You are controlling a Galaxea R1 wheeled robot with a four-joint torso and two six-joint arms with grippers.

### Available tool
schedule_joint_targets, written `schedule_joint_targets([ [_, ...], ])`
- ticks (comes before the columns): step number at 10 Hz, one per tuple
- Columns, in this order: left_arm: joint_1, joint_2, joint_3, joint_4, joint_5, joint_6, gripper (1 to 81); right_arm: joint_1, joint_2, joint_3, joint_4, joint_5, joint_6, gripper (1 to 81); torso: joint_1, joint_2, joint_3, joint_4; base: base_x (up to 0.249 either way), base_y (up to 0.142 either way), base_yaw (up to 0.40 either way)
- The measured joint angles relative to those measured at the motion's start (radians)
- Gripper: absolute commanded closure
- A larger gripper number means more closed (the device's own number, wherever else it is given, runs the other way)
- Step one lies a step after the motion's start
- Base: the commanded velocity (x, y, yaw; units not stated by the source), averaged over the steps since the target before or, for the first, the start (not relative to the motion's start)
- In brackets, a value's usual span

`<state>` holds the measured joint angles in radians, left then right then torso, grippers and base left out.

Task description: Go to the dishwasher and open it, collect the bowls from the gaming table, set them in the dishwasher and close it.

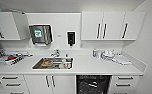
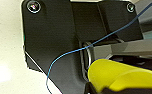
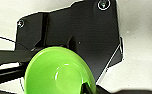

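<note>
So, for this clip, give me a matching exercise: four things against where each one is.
Things:
1. yellow bowl
2. green bowl
3. dishwasher
4. soap dispenser

Places:
A. on the wall above the sink
B. in the right wrist view
C. under the counter, right of the sink
D. in the left wrist view

Pairs: 1-D, 2-B, 3-C, 4-A

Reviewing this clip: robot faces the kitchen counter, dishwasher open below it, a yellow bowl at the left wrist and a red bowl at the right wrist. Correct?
Not quite. The bowl at the right wrist is green, not red, as the right wrist view shows. The rest holds: the dishwasher stands open under the counter, and a yellow bowl is at the left wrist.
</note>
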<state>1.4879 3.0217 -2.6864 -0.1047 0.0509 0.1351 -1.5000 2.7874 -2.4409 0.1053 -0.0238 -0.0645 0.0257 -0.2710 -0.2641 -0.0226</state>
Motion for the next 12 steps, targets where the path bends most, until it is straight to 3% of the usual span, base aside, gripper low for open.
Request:
schedule_joint_targets([
  [3, 0.0, 0.0, 0.0, 0.0, 0.0, 0.0, 81.1, 0.001, 0.0, 0.0, 0.0, 0.0, 0.0, 81.1, 0.0, 0.0, 0.0, 0.0, 0.132, -0.069, 0.0],
  [8, 0.003, -0.002, 0.0, 0.0, 0.002, 0.0, 81.1, 0.001, 0.0, 0.0, 0.0, -0.003, 0.0, 81.1, 0.0, 0.0, 0.0, 0.0, 0.082, 0.0, 0.0],
  [12, -0.003, -0.002, 0.0, 0.0, 0.001, 0.0, 81.1, 0.003, 0.0, 0.0, 0.0, 0.0, 0.0, 81.1, 0.0, 0.0, 0.0, 0.0, 0.0, 0.0, 0.0],
])
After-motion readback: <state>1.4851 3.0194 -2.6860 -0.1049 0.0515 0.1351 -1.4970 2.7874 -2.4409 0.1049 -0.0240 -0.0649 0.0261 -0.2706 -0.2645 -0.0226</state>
